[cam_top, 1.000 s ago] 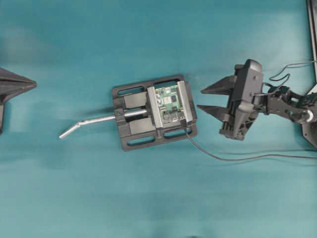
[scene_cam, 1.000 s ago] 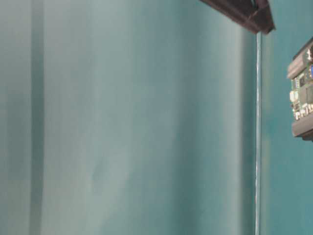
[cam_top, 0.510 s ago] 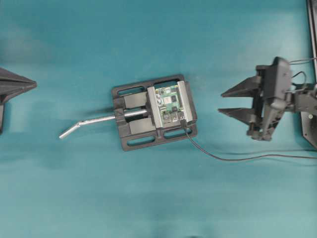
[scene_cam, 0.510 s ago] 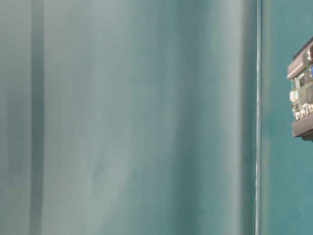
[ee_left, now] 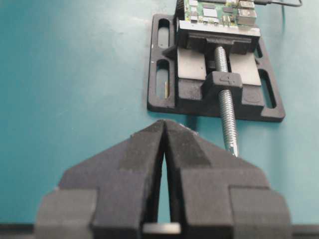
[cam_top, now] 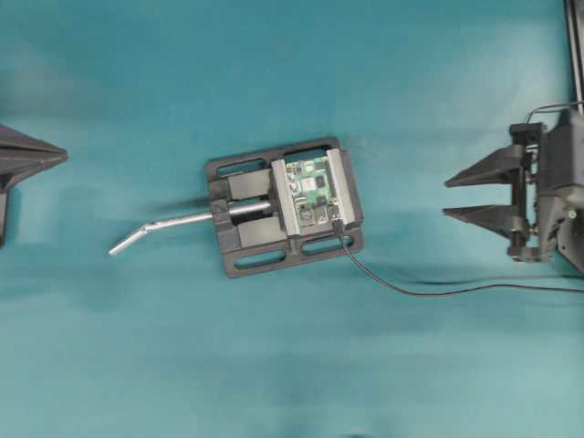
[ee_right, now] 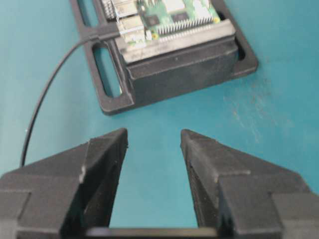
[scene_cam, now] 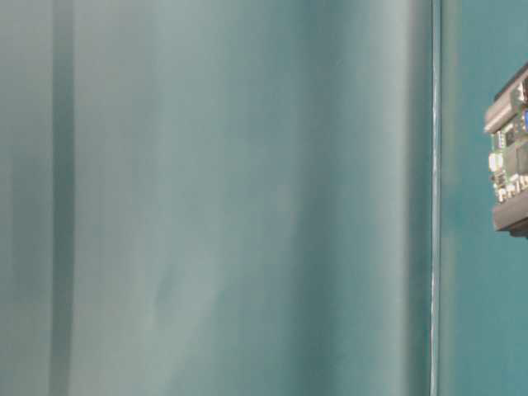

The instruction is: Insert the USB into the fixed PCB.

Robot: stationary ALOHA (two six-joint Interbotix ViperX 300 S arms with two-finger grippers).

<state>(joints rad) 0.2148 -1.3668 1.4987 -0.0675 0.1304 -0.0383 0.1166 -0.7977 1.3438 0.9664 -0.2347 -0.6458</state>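
Teal table (cam_top: 274,365): right gripper (cam_top: 456,196) retreated farther from fixed PCB (cam_top: 312,190)

Teal table (cam_top: 274,365), black vise (cam_top: 283,207) resting mid-table, thin black cable (cam_top: 429,290) trailing across the surface to the right

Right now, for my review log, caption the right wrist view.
Open right hand hovers empty before the vise, where the USB sits plugged into the fixed PCB.
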